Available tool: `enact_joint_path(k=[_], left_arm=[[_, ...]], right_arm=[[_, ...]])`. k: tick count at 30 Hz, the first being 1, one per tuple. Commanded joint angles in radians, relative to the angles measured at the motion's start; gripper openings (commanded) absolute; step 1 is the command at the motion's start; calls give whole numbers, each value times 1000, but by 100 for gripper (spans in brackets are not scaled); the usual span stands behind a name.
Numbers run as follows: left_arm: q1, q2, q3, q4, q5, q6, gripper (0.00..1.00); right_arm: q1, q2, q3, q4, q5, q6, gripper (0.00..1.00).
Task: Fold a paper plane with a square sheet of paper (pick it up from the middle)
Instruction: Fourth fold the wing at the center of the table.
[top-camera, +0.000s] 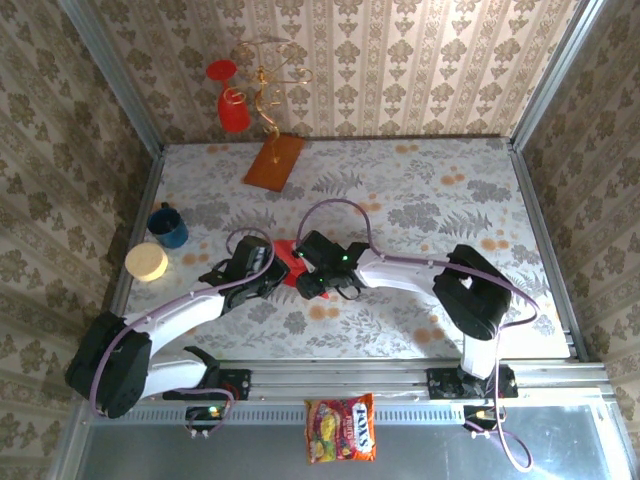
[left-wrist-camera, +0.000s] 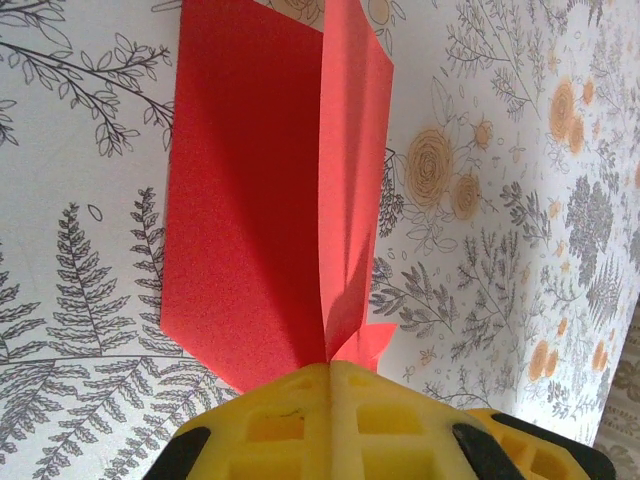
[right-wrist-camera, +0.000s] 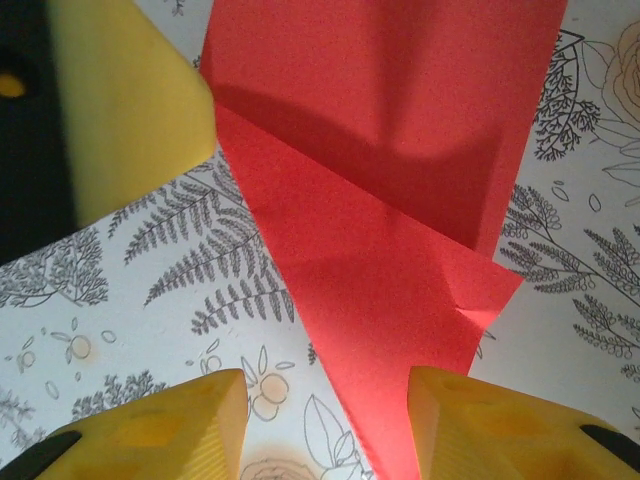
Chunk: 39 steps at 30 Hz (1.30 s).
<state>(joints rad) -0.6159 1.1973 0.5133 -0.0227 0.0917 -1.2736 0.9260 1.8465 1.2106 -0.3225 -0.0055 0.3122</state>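
Two robot arms meet at the middle of a floral-patterned table (top-camera: 420, 200), where a partly folded red paper plane (left-wrist-camera: 250, 200) is between them. The left gripper (left-wrist-camera: 330, 378) has its yellow fingers pressed tight together, pinching the near end of the paper, one long flap of which stands up on edge from the grip while the broader part is held up off the tabletop to the left of it. The right gripper (right-wrist-camera: 325, 425) hangs low over the paper with its fingers spread apart, holding nothing; the plane's creased, tapering end runs down between them, closer to the right-hand finger. Whether that finger touches the paper cannot be told. Another yellow finger pad (right-wrist-camera: 120, 100) stands at the paper's edge in the upper left of the right wrist view. Well apart from the work, a blue mug (top-camera: 168, 225) and a pale yellow disc (top-camera: 147, 262) sit near the table's left edge, an orange-brown board (top-camera: 274, 162) lies towards the back wall below a red goblet (top-camera: 233, 108) hanging on a gold stand, and a colourful candy bag (top-camera: 342, 428) rests on the metal ledge in front of the arm bases.
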Motion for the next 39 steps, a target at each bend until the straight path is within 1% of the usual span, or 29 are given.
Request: enact_joint_path(k=[1, 4, 6, 9, 10, 15, 22, 26, 32, 33, 37, 39], left_arm=[[-7, -21, 15, -12, -16, -31, 0], [-7, -27, 13, -13, -18, -33, 0], [-7, -30, 10, -13, -17, -35, 0], [-7, -33, 7, -13, -18, -35, 0], [-7, -34, 5, -12, -19, -34, 0], [-7, -38, -2, -8, -23, -38, 0], [-7, -37, -9, -8, -28, -37, 0], [-7, -39, -12, -7, -30, -38, 0], [-7, -49, -15, -10, -34, -35, 0], [-7, -51, -15, -12, -38, -32, 0], [-4, -63, -7, -29, -45, -5, 0], [-2, -73, 3, -47, -54, 26, 0]], right_arm=[[8, 33, 24, -20, 39, -18, 46], [8, 49, 25, -19, 54, -19, 41], [8, 59, 24, -21, 61, -24, 33], [8, 60, 13, -18, 65, -25, 24], [8, 58, 8, -14, 64, -23, 22], [9, 51, -17, -9, 63, -21, 18], [8, 42, -53, 3, 60, -15, 17], [8, 36, -67, 10, 54, -10, 12], [6, 42, -75, 12, 55, -7, 1], [4, 42, -77, 11, 55, -8, 0], [-18, 32, -90, 22, 9, -2, 0], [-40, 26, -102, 35, -55, 3, 0]])
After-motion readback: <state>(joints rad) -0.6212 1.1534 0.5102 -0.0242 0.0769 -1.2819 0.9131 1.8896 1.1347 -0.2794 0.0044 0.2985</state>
